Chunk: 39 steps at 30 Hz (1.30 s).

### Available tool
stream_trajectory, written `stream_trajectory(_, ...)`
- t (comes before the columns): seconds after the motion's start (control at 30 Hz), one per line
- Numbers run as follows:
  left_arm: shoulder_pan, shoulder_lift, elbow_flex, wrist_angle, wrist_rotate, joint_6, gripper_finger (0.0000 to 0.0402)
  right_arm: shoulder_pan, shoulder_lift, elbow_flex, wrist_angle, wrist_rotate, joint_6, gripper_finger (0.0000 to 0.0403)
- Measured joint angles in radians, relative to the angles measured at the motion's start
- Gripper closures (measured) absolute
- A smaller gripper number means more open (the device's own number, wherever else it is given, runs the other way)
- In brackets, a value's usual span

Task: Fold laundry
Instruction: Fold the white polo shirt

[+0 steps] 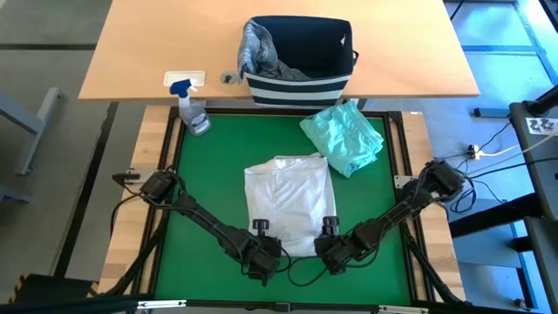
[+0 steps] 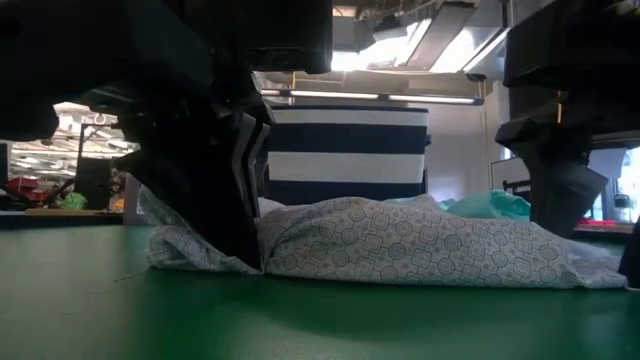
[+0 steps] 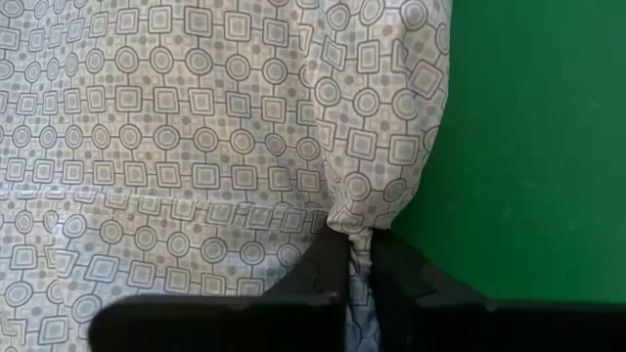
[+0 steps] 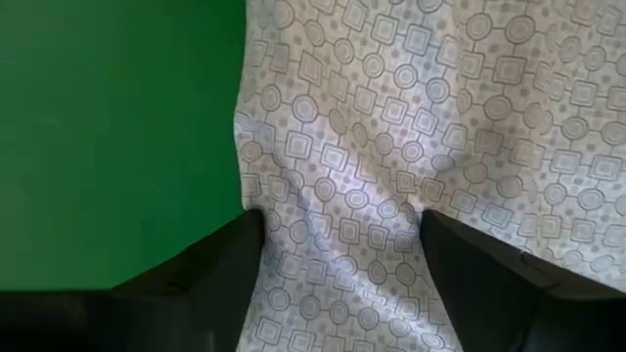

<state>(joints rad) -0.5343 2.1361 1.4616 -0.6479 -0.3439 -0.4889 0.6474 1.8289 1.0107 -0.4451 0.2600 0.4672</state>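
A white garment (image 1: 288,202) printed with grey squares and circles lies folded in the middle of the green mat (image 1: 209,166). My left gripper (image 1: 260,228) is shut on its near left corner. My right gripper (image 1: 329,227) stands open at the near right corner, its fingers (image 4: 230,256) straddling a strip of the cloth (image 4: 342,205). A mint-teal garment (image 1: 343,135) lies crumpled at the mat's far right. A grey-blue garment (image 1: 255,48) hangs over the rim of the striped basket (image 1: 296,78). My left gripper pinches the white garment's near left corner (image 3: 350,225) between its two fingers, slanting down from the near side. The cloth bunches into a small gather at the fingertips. The garment rests on the mat (image 2: 400,250). My right gripper's fingers reach down to the cloth; I cannot tell whether they touch it.
A spray bottle (image 1: 193,109) stands at the mat's far left corner. The navy-and-white basket sits on the wooden table (image 1: 157,44) beyond the mat's far edge. Bare green mat lies to the left and right of the white garment.
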Motion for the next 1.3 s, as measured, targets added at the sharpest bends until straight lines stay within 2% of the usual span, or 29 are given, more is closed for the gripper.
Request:
stream_trajectory(0.13, 0.0, 0.0, -0.001, 0.003, 0.003, 0.001, 0.0382, 0.002, 0.027, 0.0, 0.01, -0.011, 0.0, 0.0186)
stream_trajectory(0.37, -0.014, 0.001, -0.001, 0.016, 0.005, 0.002, 0.0386, 0.0, 0.034, -0.001, 0.032, -0.037, 0.003, 0.0359)
stream_trajectory(0.43, -0.023, -0.004, -0.002, 0.018, 0.007, 0.002, 0.0387, 0.0, 0.029, 0.0, 0.028, -0.052, 0.004, 0.039)
stream_trajectory(0.57, -0.046, -0.039, -0.004, 0.007, 0.07, 0.0, 0.0387, 0.02, -0.017, 0.016, -0.033, -0.059, 0.051, 0.0385)
stream_trajectory(0.8, -0.08, -0.188, -0.002, 0.052, 0.214, -0.056, 0.0385, 0.076, -0.153, 0.073, -0.096, -0.103, 0.068, 0.0393)
stream_trajectory(1.07, -0.128, -0.248, -0.001, 0.207, 0.219, -0.121, 0.0383, 0.141, -0.175, 0.152, -0.135, -0.138, 0.084, 0.0398)
stream_trajectory(1.17, -0.143, -0.248, -0.001, 0.22, 0.219, -0.156, 0.0382, 0.171, -0.177, 0.198, -0.151, -0.139, 0.084, 0.0399)
stream_trajectory(1.3, -0.153, -0.27, 0.017, 0.193, 0.217, -0.164, 0.0382, 0.182, -0.197, 0.306, -0.269, -0.102, 0.042, 0.0401)
